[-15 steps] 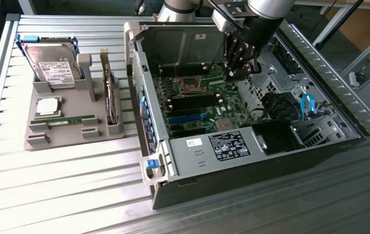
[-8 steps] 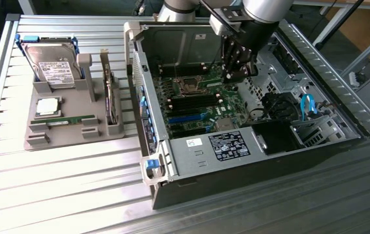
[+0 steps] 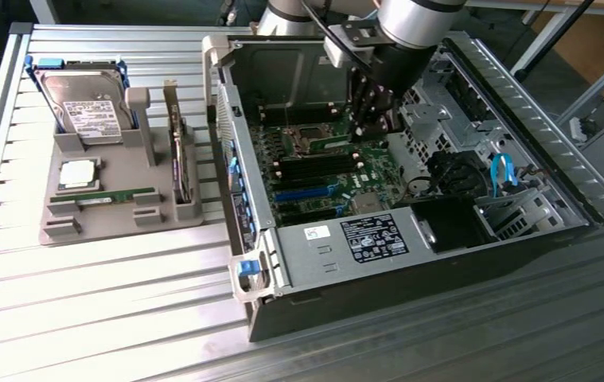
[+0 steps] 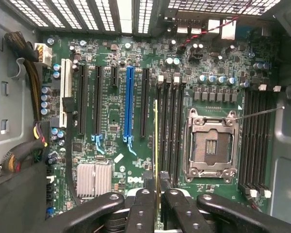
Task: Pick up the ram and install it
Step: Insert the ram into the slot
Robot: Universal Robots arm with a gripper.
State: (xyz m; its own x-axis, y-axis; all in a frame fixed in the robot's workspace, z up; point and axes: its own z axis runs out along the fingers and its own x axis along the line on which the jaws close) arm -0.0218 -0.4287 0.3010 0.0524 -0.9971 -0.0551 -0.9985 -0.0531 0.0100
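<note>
Gripper [image 4: 158,196] pinching the ram [image 4: 156,145] edge-on between its fingers, the stick inside the case running close along the black memory slots [image 4: 170,126], the empty processor socket [image 4: 211,143] beyond; judged best to keep it parallel, centred over one slot, notch matched, pressing straight and evenly.

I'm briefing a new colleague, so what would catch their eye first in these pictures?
The arm's fingers clamp the ram edge-on above the motherboard, near the empty processor socket. In the exterior view, the open computer case dominates the slatted metal table.
</note>
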